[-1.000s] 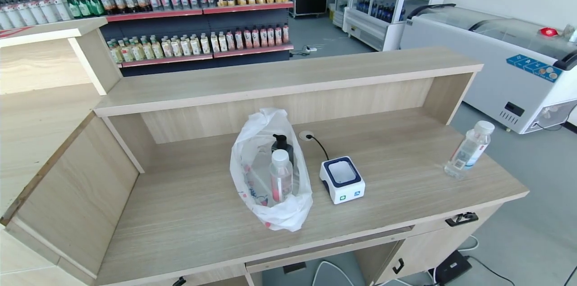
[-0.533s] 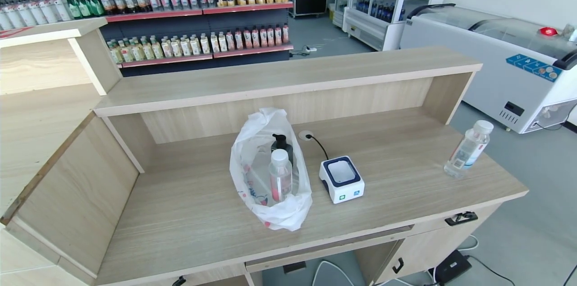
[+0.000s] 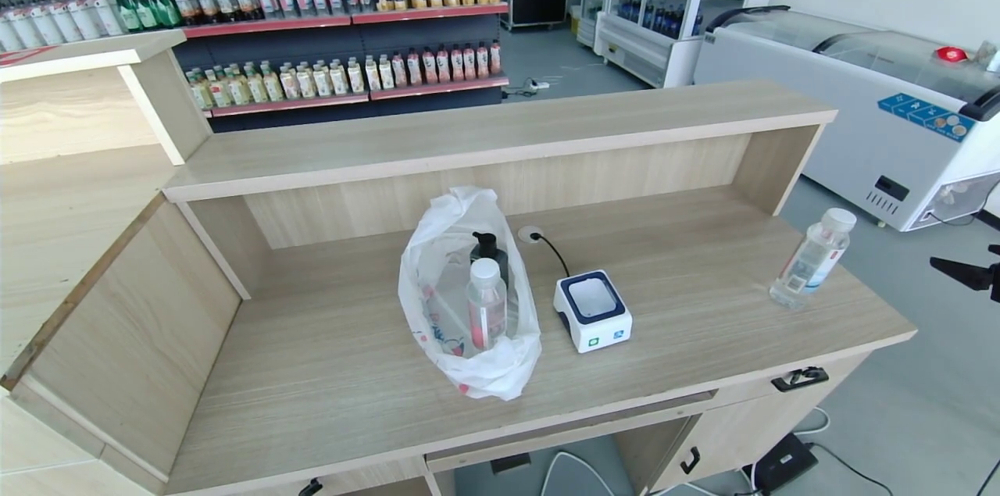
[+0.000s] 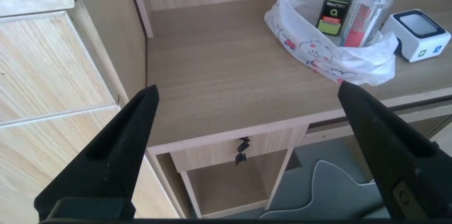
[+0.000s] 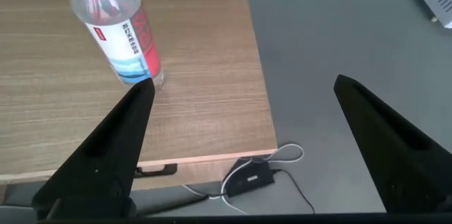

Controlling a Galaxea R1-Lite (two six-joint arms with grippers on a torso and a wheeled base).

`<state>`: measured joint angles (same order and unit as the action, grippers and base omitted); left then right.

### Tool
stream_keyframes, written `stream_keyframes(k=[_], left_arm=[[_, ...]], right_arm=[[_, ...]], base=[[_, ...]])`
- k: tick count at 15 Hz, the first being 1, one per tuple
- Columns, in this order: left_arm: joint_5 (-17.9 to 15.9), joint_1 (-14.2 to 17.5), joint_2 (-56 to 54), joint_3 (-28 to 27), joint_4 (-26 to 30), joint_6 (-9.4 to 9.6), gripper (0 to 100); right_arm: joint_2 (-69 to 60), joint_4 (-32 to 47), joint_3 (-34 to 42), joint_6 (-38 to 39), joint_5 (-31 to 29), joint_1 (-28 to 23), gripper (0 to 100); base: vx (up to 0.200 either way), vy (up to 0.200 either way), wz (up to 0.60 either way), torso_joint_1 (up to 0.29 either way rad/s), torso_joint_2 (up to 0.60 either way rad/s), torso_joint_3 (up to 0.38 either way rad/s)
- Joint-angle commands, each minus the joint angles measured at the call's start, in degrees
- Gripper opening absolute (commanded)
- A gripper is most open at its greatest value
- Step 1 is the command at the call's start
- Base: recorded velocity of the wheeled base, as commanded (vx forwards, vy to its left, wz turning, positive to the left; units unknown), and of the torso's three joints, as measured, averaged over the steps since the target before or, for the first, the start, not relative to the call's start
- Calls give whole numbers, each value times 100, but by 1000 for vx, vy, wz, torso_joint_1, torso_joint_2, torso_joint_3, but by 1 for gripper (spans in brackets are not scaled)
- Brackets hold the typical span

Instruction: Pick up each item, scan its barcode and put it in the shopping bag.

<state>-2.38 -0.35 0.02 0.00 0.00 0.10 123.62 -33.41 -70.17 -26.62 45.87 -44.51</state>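
Observation:
A clear water bottle (image 3: 812,258) with a white cap stands upright near the counter's right end; it is the bottle (image 5: 116,30) in the right wrist view. My right gripper (image 3: 962,271) hangs open off the counter's right edge, to the right of the bottle and apart from it, the same gripper (image 5: 244,81) empty. The white shopping bag (image 3: 469,301) stands open mid-counter with a dark pump bottle (image 3: 489,250) and a clear pink-labelled bottle (image 3: 486,308) inside. A white scanner (image 3: 592,311) sits just right of the bag. My left gripper (image 4: 248,87) is open, off the counter's front left.
The wooden counter (image 3: 687,262) has a raised shelf (image 3: 500,129) behind and a side wall on the left. A black cable (image 3: 551,250) runs from the scanner to a grommet. A chest freezer (image 3: 859,105) stands beyond the right end. A drawer handle (image 4: 241,150) hangs below the front edge.
My right gripper has come into the head view at the right edge, beside the counter's end. The bag, scanner and water bottle have not moved.

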Motion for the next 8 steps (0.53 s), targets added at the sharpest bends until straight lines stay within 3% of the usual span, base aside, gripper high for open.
stream_keyframes(k=[1,8], left_arm=[[0,0,6,0,0,-1,100],[0,0,6,0,0,-1,100]], right_arm=[[294,-60,-137,-9,1,197,100],[663,-499,-392,-9,1,759,100]], base=[[0,0,0,0,0,0],[0,0,0,0,0,0]])
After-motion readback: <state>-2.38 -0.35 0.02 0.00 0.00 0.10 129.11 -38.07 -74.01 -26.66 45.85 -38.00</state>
